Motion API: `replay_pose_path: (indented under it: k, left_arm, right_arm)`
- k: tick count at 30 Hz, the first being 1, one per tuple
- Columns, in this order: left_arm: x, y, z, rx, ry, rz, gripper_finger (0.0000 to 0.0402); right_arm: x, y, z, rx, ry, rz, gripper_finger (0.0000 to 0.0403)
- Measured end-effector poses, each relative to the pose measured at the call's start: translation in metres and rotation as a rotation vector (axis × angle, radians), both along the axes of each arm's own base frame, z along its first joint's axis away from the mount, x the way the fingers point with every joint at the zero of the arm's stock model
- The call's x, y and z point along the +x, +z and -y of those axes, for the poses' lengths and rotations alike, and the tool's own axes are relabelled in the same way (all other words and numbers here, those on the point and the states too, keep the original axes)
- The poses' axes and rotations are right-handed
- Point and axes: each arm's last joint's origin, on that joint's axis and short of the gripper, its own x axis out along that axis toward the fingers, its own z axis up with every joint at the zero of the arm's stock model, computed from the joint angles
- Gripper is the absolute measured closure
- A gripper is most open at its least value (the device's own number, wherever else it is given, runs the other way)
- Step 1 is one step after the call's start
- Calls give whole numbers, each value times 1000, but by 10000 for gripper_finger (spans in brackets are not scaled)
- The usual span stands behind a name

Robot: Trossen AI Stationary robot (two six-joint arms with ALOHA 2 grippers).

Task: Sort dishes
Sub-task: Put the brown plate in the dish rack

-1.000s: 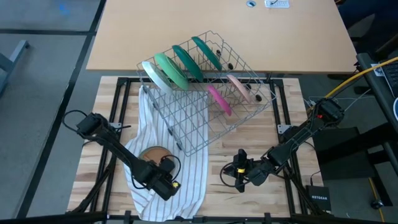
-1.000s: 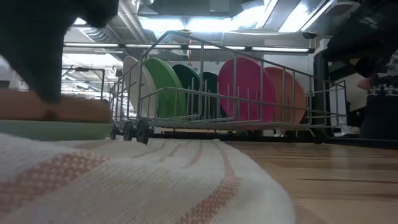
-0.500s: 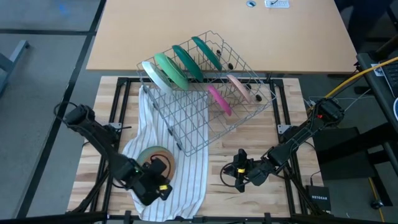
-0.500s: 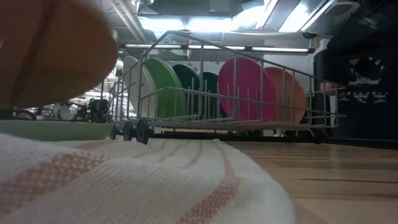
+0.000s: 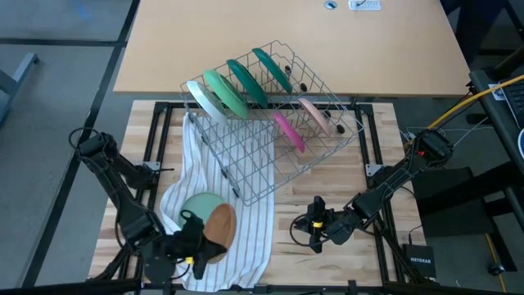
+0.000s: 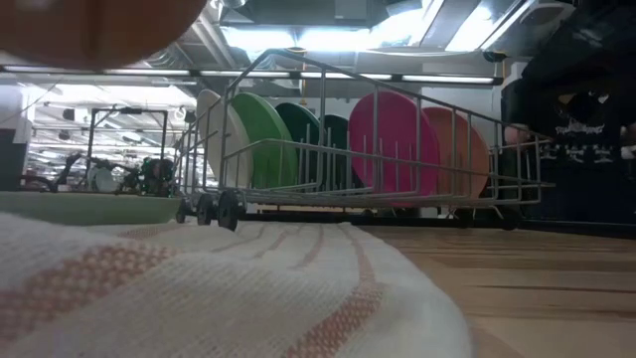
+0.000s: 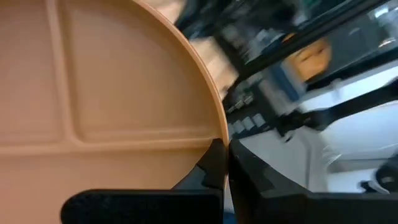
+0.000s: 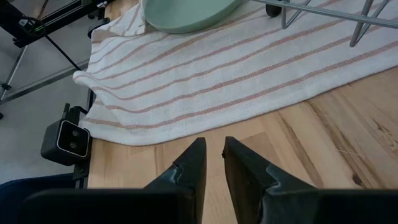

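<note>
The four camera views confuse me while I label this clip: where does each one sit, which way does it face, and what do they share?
High view: overhead, straight down on the wire rack, striped cloth and both arms.
Low view: at tabletop level, looking across the cloth to the rack; no arm clearly shows.
Left wrist view: on the left arm, filled by the brown-orange plate in the left pincer.
Right wrist view: on the right arm, past the right pincer to the cloth and light green bowl.
Shared: that bowl also appears in the high view.
</note>
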Motion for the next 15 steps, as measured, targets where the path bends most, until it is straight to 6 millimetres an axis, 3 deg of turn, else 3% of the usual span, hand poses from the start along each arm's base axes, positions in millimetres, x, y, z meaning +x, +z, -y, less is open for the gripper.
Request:
replay_pose_path:
  k: [8,15]
  left_arm:
    - [5,29,6,198,117,276,401]
    - [26,49,-9,347,222,369,401]
  right_arm:
    - [0,0,0,-2,-3,1,340]
    - [0,0,0,-3,-4,2,340]
